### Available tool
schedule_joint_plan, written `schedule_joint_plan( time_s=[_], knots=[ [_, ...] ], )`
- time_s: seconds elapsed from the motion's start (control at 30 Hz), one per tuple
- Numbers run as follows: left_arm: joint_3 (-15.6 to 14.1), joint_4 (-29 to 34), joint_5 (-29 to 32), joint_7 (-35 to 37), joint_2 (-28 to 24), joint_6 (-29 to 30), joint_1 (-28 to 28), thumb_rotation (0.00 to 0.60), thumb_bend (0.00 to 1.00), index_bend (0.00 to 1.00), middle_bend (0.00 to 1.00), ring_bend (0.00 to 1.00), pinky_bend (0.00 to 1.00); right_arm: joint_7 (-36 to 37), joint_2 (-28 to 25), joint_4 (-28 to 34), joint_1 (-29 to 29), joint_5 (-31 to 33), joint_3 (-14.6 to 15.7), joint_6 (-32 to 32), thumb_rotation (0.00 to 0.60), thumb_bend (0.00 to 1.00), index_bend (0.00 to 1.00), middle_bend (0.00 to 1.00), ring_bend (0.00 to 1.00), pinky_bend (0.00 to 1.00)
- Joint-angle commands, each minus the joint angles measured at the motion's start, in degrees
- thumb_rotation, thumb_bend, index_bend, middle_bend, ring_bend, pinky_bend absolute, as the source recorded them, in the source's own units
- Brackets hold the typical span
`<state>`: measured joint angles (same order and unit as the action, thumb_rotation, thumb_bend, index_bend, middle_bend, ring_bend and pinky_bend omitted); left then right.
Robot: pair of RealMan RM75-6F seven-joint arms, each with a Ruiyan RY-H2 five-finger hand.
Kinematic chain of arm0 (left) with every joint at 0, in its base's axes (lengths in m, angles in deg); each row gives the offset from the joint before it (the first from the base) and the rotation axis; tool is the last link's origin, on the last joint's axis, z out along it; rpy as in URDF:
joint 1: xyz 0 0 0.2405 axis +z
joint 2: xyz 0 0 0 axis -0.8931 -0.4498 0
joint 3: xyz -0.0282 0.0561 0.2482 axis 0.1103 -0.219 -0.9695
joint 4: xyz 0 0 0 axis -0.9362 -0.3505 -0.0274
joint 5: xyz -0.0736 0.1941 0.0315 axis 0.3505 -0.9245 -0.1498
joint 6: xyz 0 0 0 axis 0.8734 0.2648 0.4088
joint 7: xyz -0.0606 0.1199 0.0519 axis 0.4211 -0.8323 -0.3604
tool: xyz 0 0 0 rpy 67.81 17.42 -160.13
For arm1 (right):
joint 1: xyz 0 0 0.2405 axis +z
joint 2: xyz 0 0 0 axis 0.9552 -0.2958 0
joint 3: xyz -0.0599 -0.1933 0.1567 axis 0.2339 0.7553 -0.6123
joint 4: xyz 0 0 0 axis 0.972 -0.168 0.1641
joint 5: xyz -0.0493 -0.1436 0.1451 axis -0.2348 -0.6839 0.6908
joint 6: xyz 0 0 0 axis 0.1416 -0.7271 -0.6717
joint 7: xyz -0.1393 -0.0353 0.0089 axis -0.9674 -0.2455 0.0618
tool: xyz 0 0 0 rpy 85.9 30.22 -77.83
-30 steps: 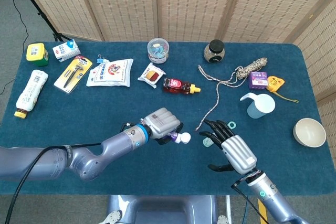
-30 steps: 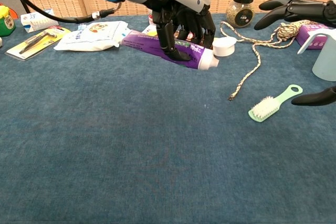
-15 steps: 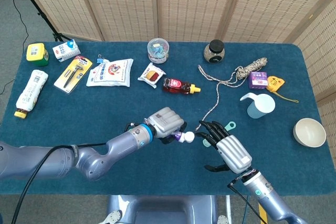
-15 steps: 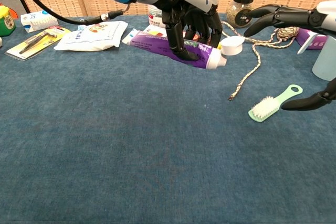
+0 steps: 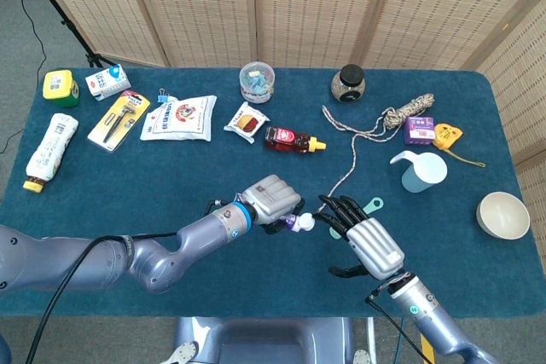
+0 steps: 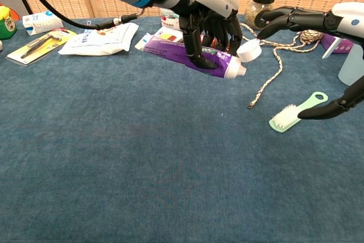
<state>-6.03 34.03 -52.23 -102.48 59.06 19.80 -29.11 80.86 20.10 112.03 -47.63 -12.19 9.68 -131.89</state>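
Toothpaste tube (image 6: pixel 187 55), gripped by left hand (image 6: pixel 207 24), points cap-first toward open-fingered right hand (image 6: pixel 310 21).

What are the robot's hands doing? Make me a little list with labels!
left hand: the left hand grips a purple toothpaste tube, lifted off the table
tube cap: white flip cap, open, pointing at the other hand
right hand: the right hand is open, fingertips right by the cap; touching or not, I cannot tell
below the right hand: green brush lying flat
nearby: rope, pale blue cup, jar with a black lid
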Motion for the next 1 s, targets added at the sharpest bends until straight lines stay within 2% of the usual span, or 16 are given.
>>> schedule_joint_plan(
  time_s=[0.03,1.0],
  knots=[
    [-0.22,0.03,0.01,-0.12,0.02,0.10,-0.11,0.600,1.00,0.62,0.52,0.49,0.55,0.15,-0.18,-0.11,-0.08,0.38,-0.10,-0.24,0.600,0.00,0.17,0.00,0.00,0.00],
    [-0.43,-1.37,1.07,0.11,1.66,1.69,-0.79,0.600,1.00,0.62,0.52,0.49,0.55,-1.46,1.31,0.38,1.39,1.08,0.62,1.52,0.600,0.00,0.17,0.00,0.00,0.00]
  ],
)
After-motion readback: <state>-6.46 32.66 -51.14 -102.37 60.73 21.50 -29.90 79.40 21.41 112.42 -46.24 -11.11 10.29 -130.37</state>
